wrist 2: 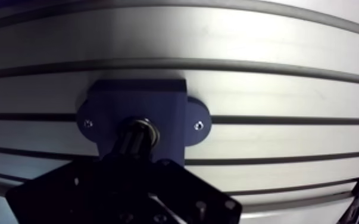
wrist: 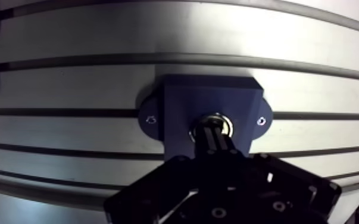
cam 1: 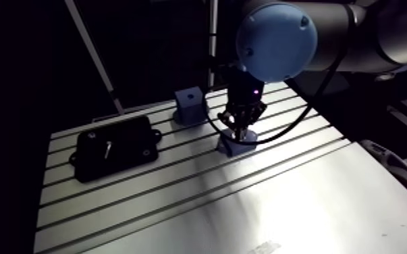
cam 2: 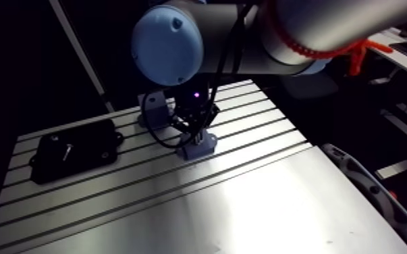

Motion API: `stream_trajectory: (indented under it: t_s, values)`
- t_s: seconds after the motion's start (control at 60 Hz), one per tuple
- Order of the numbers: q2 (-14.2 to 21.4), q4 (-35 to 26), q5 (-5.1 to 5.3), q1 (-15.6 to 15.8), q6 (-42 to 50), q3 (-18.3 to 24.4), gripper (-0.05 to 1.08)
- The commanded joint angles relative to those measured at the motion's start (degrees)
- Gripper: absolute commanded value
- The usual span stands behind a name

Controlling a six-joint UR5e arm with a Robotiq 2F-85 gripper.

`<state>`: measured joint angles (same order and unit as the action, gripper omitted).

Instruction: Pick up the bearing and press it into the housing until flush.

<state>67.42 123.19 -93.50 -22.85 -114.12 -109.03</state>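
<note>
here, just above centre frame in the arm view, the pincer [wrist: 211,134] bears down on the dark blue housing [cam 1: 235,144] on the slotted table [cam 1: 179,196]. its fingers look drawn together, tips resting on the bearing [wrist: 225,122], whose silvery ring sits in the bore. seating seems nearly done; flushness cannot be judged. a second blue block [cam 1: 190,103] and a black plate [cam 1: 115,146], upper left, stand well clear.

Near the blue block [cam 1: 189,105] lies, perhaps, a tray [cam 1: 115,147].
</note>
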Motion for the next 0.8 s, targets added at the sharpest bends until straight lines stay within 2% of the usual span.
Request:
stream_trajectory:
  t_s: [0.017,0.5,0.6,0.8]
  values:
    - [-0.23,0.00,0.03,0.00,-0.01,-0.01,1.08]
    - [0.10,-0.09,0.11,0.00,-0.01,0.24,1.08]
    - [0.85,-0.34,0.46,0.00,-0.01,1.00,1.08]
    - [2.88,-0.78,0.39,0.09,-0.01,2.09,1.08]
